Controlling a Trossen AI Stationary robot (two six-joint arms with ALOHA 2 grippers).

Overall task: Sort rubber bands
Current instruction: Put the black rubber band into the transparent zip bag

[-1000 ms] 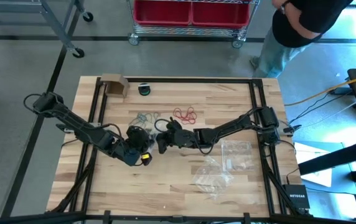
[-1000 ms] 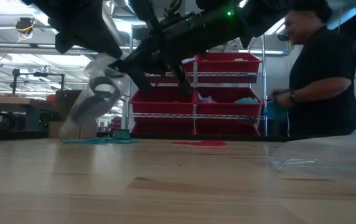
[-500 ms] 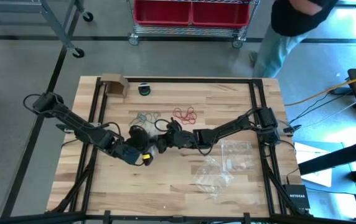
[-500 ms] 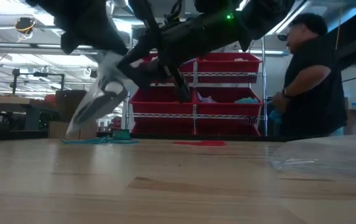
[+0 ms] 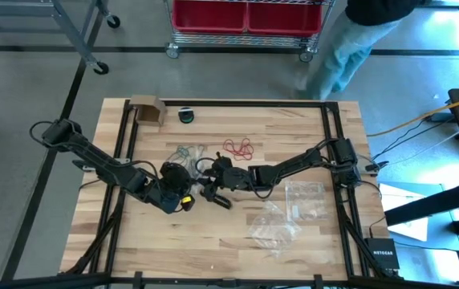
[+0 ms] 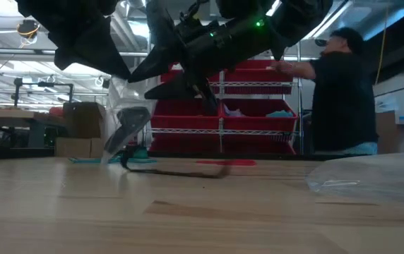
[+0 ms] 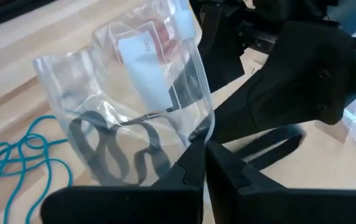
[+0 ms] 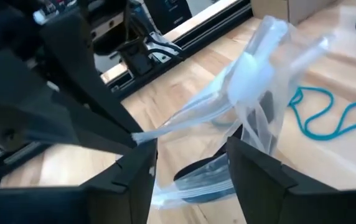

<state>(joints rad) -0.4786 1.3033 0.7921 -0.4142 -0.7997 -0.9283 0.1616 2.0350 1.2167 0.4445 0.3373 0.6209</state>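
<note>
A clear zip bag (image 7: 140,81) with black rubber bands (image 7: 122,155) inside hangs over the table's middle, and my left gripper (image 7: 204,171) is shut on it. My right gripper (image 8: 190,180) is open, its fingers on either side of the bag's upper edge (image 8: 184,127). A loose black band (image 6: 181,171) lies flat on the table below the grippers. Teal bands (image 5: 185,151) and red bands (image 5: 239,147) lie in two clusters farther back. In the high view the left gripper (image 5: 183,201) and right gripper (image 5: 209,189) meet at the bag. My left gripper pinches the bag's rim (image 7: 198,134) at one side of the mouth between its two fingers, slanting down from the table's left. The bag hangs open and clear of the table, with the black bands in its lower part. My right gripper: I cannot tell whether its open fingers touch the plastic.
Other clear bags (image 5: 282,221) lie crumpled on the table's right half. A cardboard box (image 5: 147,110) and a small round object (image 5: 185,115) stand at the far edge. A person (image 5: 350,40) moves beyond the far edge, by red bins (image 5: 249,14).
My right gripper has rolled and opened beside the bag. A black band that was not on the table before now lies flat below the grippers. The bag, tilted before, now hangs more upright from my left gripper.
</note>
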